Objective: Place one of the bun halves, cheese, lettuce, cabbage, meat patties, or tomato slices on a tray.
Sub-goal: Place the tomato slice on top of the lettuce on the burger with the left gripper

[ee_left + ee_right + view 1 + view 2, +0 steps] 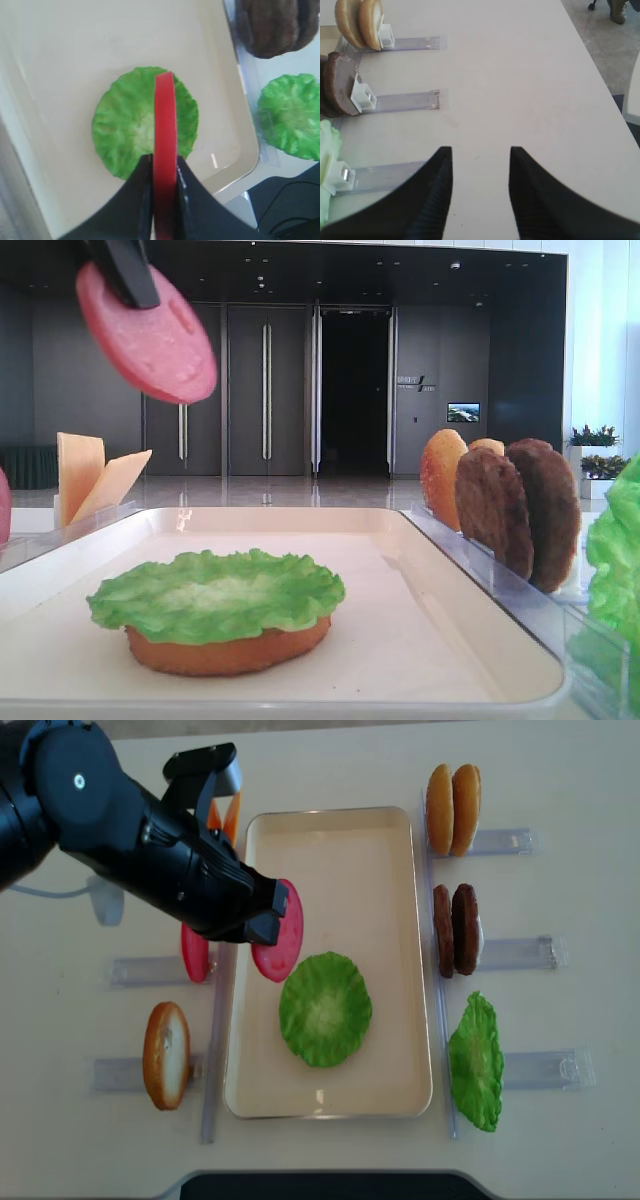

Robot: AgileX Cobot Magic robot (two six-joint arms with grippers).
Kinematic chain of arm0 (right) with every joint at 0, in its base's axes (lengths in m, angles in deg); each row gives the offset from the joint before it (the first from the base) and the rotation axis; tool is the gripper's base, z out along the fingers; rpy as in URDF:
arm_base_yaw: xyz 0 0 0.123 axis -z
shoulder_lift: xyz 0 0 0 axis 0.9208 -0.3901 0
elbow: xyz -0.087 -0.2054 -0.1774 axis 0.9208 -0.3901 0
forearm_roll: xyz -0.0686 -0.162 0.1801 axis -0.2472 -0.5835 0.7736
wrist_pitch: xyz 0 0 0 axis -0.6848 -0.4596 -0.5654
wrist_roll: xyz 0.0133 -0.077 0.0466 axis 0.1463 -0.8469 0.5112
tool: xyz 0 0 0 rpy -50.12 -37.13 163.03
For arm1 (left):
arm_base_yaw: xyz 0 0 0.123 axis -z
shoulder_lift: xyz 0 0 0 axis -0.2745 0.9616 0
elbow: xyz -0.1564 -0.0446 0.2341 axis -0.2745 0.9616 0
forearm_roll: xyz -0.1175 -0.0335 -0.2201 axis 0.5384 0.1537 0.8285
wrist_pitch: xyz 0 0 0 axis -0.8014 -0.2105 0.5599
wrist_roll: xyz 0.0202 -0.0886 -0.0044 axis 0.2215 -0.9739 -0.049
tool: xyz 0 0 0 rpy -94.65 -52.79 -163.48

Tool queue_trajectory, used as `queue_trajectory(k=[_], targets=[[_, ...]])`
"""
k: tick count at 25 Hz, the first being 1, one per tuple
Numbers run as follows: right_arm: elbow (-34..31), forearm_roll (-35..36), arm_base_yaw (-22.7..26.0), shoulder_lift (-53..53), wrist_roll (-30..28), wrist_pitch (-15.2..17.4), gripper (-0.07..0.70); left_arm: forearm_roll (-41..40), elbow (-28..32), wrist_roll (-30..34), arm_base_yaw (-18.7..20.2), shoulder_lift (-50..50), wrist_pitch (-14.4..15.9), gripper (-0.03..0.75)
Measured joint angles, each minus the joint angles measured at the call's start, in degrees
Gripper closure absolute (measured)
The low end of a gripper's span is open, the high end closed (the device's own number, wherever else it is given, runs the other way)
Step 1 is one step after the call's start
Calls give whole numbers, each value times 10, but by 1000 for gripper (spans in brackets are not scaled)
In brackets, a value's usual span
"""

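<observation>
My left gripper (164, 159) is shut on a pinkish-red tomato slice (165, 115), held on edge between the black fingers. In the overhead view the tomato slice (280, 945) hangs over the left part of the cream tray (330, 815), just up and left of a green lettuce leaf (325, 1010). That lettuce (215, 595) lies on a bun half (230, 652) on the tray. My right gripper (481, 150) is open over bare table, with nothing between its fingers.
Clear holders flank the tray. On the right stand two bun halves (452, 808), two meat patties (457, 930) and a lettuce leaf (475, 1062). On the left are cheese slices (95, 480), another tomato slice (195, 955) and a bun half (167, 1055).
</observation>
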Motion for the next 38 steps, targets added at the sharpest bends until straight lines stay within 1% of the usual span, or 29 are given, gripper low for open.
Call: queue_trajectory(k=[2,4,5,7,9,10,12,14,16,17,19,21,23,26,31,36,38], targets=[[0,0,0,0,0,0,338,62,18,58,-9,0,-22,667],[0,0,0,0,0,0,338,164,46,144,-31,0,-31,667],[0,0,0,0,0,0,338,214,64,188,-50,0,-31,667],[0,0,0,0,0,0,338,342,97,290,-94,1,-24,667],[0,1,0,0,0,0,338,425,126,379,-129,4,-2,667],[0,1,0,0,0,0,338,461,138,407,-146,10,6,667],[0,1,-1,0,0,0,338,487,156,440,-157,21,22,667],[0,1,-1,0,0,0,338,501,161,465,-157,37,38,667],[0,1,-1,0,0,0,338,528,162,493,-157,57,64,667],[0,1,-1,0,0,0,338,542,162,505,-157,66,69,667],[0,1,-1,0,0,0,338,560,162,523,-157,82,71,667],[0,1,-1,0,0,0,338,561,162,531,-157,99,71,667],[0,1,-1,0,0,0,338,554,162,534,-157,110,71,667],[0,1,-1,0,1,0,338,534,162,534,-157,120,80,667],[0,-2,-1,0,1,0,338,507,162,534,-157,124,83,667],[0,-2,-5,0,1,0,338,502,162,535,-157,151,84,667],[0,-1,-7,0,1,0,338,502,162,546,-157,162,84,667]])
